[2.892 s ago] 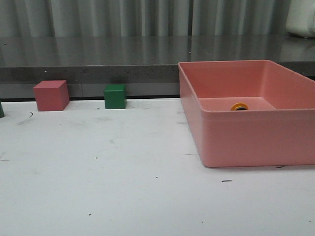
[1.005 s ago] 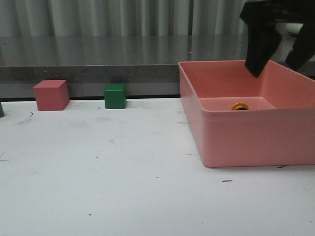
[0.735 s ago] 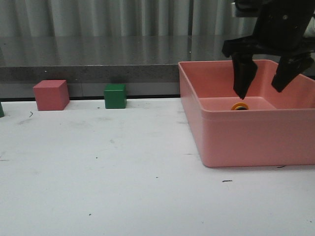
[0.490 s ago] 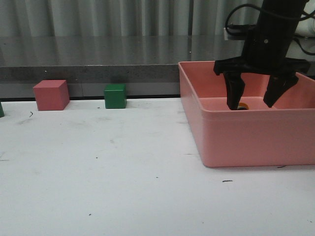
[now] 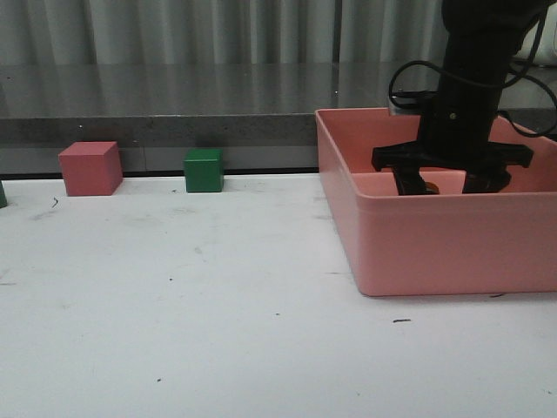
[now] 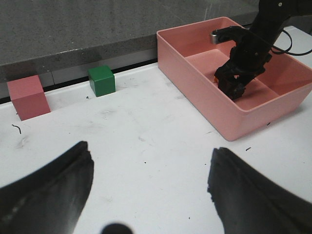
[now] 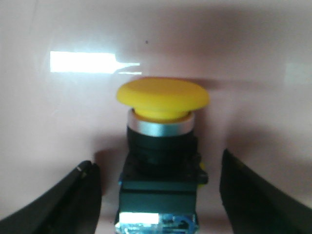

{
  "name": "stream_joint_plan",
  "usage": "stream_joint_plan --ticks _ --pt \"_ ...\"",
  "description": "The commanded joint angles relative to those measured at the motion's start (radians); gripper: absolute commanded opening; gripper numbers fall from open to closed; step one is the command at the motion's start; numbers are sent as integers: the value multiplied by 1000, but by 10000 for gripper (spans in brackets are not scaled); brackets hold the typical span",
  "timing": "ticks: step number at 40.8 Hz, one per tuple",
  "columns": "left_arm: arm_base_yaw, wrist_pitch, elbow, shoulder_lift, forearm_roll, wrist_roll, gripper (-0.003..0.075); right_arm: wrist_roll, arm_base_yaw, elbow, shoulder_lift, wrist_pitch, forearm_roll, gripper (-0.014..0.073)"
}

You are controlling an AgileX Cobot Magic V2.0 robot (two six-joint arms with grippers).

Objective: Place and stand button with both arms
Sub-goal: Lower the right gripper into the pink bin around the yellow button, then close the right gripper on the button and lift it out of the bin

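1. Table (image 5: pixel 174 305), white and pretty scuffed with small dark marks, fills the lower half of the front frame.
2. Left gripper (image 6: pixel 151 195) sits at the bottom of its wrist view, fingers spread wide, holding nothing.
3. Pink bin (image 5: pixel 435 252) sits right of centre; the right gripper (image 5: pixel 452 178) reaches down into it, fingers wide apart either side of the button (image 7: pixel 162 151), not clamping it.
4. Pink cube (image 5: pixel 90 168) and green cube (image 5: pixel 204 170) sit at the table's far edge, upper left.
5. Dark grey ledge (image 5: pixel 174 100) and pale curtain (image 5: pixel 174 30) run behind.
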Motion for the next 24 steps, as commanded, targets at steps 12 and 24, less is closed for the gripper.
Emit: stream_joint_plan --ticks 12,24 --pt "-8 -80 -27 11 -14 -2 494 2 -10 -37 -99 31 20 311" --pt "-8 -80 -27 11 -14 -2 493 2 28 -37 -254 96 20 311"
